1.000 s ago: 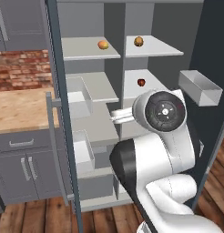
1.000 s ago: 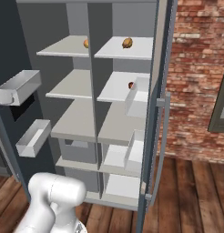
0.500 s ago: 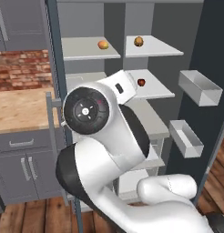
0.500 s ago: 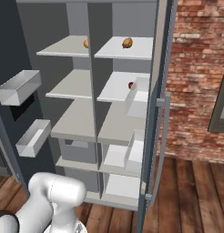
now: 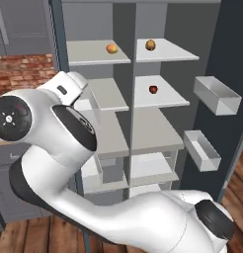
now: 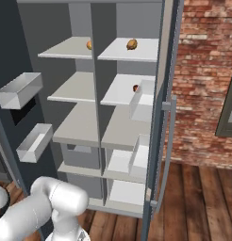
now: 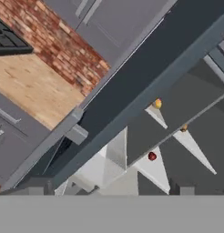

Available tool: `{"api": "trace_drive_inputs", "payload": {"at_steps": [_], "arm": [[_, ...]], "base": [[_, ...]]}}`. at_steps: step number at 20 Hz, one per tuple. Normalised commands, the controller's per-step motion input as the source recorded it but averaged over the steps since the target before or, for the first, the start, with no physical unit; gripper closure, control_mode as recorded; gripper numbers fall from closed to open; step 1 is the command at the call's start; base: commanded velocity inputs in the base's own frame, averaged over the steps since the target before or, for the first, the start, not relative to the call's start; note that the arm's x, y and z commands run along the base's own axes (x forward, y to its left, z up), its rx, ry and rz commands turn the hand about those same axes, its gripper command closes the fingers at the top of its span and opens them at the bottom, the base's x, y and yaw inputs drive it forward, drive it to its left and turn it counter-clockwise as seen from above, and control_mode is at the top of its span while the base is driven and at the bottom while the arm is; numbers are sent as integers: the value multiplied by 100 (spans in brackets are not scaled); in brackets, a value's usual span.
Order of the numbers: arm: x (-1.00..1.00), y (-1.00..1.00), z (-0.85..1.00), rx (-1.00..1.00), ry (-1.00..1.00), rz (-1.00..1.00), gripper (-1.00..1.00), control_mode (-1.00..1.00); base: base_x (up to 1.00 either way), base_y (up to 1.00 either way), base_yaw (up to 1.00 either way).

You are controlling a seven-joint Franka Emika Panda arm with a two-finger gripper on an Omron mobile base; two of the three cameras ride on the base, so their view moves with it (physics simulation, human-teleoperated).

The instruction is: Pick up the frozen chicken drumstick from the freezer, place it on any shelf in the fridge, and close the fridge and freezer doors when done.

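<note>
Can't tell how wide the jaws are. An open door slants right ahead of them, swung out for access. Far beyond them, past the apple, the frozen chicken drumstick waits on a top shelf.

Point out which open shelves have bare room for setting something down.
Bare: the right third shelf and the left second shelf. The right second shelf holds only an apple at the back. The top shelves carry an orange and the drumstick, with room beside each. Nowhere is crowded.
</note>
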Motion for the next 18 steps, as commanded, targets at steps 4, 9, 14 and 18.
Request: {"api": "trace_drive_inputs", "payload": {"at_steps": [4,9,14,18], "arm": [[99,62,-21,-11,1,10,-100,-100],[98,30,-7,-16,0,9,-100,-100],[74,0,-2,-13,0,0,-100,-100],[12,-33,0,-10,-2,0,-100,-100]], "base": [[0,0,0],[0,0,0],[0,0,0],[0,0,0]]}}
